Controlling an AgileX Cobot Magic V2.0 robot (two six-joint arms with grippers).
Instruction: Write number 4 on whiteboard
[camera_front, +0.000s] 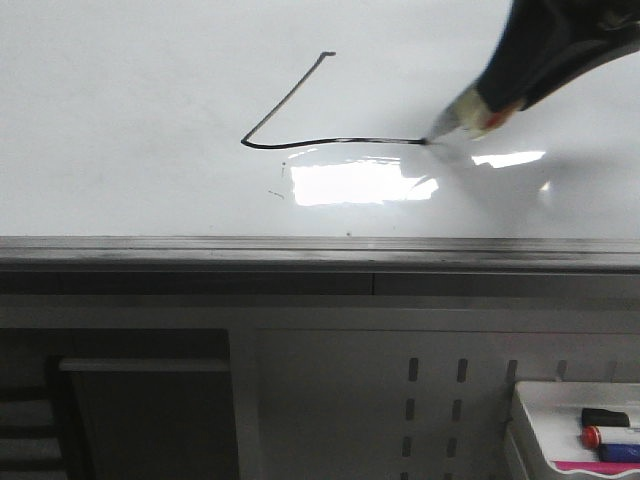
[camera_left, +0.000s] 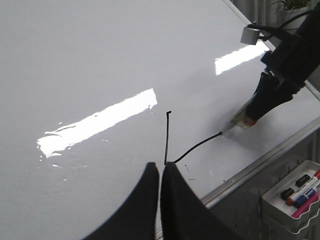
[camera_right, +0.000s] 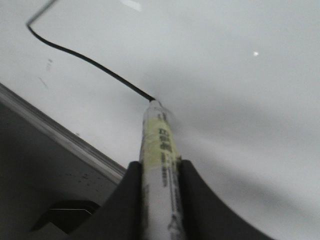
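In the front view, the right gripper (camera_front: 500, 105) holds a marker (camera_front: 462, 115) with its tip touching the whiteboard (camera_front: 150, 150) at the right end of the horizontal bar of the number 4 (camera_front: 300, 110); only the diagonal stroke and the bar are drawn, so the tall vertical stroke appears to be what remains. To do this step well, the tip should probably end the bar cleanly, lift off without smearing, then come down above the bar and cross it in one steady pull. A tray (camera_front: 530, 420) of spare markers sits below the board's grey edge, by the perforated panel (camera_front: 430, 400). In the left wrist view, the left gripper (camera_left: 160, 172) hovers near the board's edge, its fingers pressed together and holding nothing, well away from the corner where diagonal meets bar. In the right wrist view, the fingers (camera_right: 132, 200) are clamped on the marker's barrel, and the thin black line runs up to the tip, slightly wavy against the glossy white surface.
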